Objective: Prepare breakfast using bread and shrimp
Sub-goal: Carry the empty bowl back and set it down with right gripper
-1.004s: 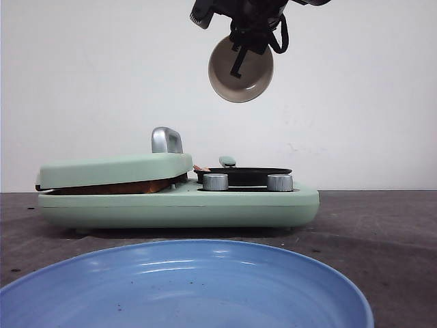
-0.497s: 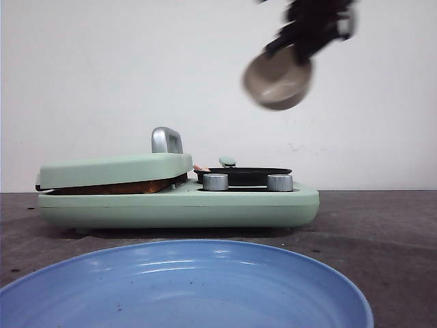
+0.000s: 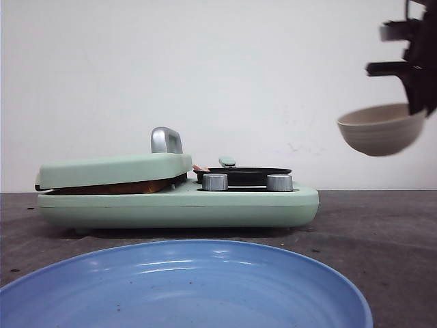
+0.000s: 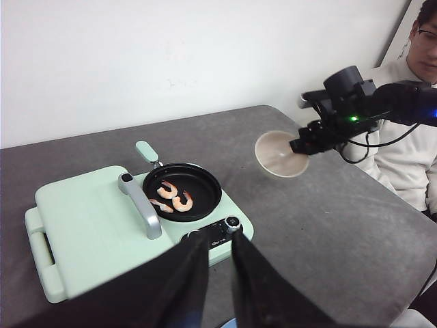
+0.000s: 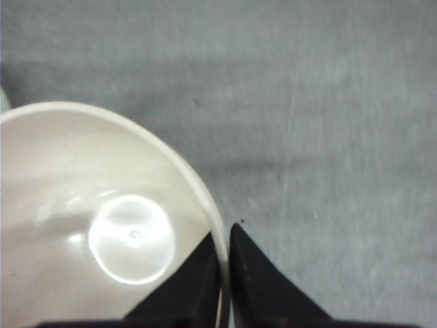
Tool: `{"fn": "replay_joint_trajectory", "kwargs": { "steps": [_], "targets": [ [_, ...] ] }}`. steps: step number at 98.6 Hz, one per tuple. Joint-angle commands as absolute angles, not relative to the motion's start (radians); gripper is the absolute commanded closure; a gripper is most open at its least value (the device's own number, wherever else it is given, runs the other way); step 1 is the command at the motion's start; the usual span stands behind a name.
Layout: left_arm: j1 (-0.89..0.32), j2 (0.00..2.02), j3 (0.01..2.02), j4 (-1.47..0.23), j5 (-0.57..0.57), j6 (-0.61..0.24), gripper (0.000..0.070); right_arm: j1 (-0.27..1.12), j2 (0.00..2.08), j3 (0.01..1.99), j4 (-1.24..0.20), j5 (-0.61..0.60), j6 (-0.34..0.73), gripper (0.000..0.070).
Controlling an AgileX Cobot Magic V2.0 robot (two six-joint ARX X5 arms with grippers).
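Three curled orange-and-whitish shrimp [image 4: 172, 198] are now lying in the small round black pan [image 4: 181, 192] of the mint-green breakfast maker [image 3: 177, 198], well to the left of the right gripper [image 5: 223, 273] and below it. One brown-crusted slice of bread [image 3: 116, 187] is showing under the closed green lid [image 3: 113, 169], further left again. The right gripper is pinching the rim of a shallow beige ceramic bowl [image 3: 379, 130], which a second ago was tipped over the pan and is now level, empty, and carried away to the right. I judge the shrimp step is finished. The left gripper [image 4: 218, 273] is hanging near the maker's front with its fingers a little apart, holding nothing. Nearest to the camera, a wide blue plate [image 3: 184, 287] is waiting.
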State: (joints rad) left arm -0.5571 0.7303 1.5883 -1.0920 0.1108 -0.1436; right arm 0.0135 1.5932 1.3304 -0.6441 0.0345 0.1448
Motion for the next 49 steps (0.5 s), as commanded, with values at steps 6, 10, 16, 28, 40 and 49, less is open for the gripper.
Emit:
{"fn": "replay_joint_trajectory", "kwargs": {
  "steps": [6,10,16,28,40,49],
  "targets": [
    [-0.563,0.738,1.611,-1.079,0.115,-0.132,0.0696,-0.019,1.614,1.271,-0.650,0.027,0.165,0.0693],
    [-0.563,0.738,1.611,-1.079,0.115,-0.132,0.0696,-0.031,1.614,1.243,-0.651,0.027,0.164,0.0693],
    [-0.563,0.738,1.611,-1.079,0.115,-0.132,0.0696,-0.045,1.615,1.196,-0.645,0.027,0.154,0.0693],
    [-0.563,0.738,1.611,-1.079,0.115,-0.136,0.0696,-0.066,1.616,1.118,-0.624,0.026,0.149,0.0693],
    [-0.563,0.738,1.611,-1.079,0.115,-0.148,0.0696,-0.076,1.616,1.082,-0.613,0.027,0.145,0.0688],
    [-0.563,0.738,1.611,-1.081,0.115,-0.148,0.0696,-0.076,1.616,1.080,-0.607,0.027,0.142,0.0533]
  ]
}}
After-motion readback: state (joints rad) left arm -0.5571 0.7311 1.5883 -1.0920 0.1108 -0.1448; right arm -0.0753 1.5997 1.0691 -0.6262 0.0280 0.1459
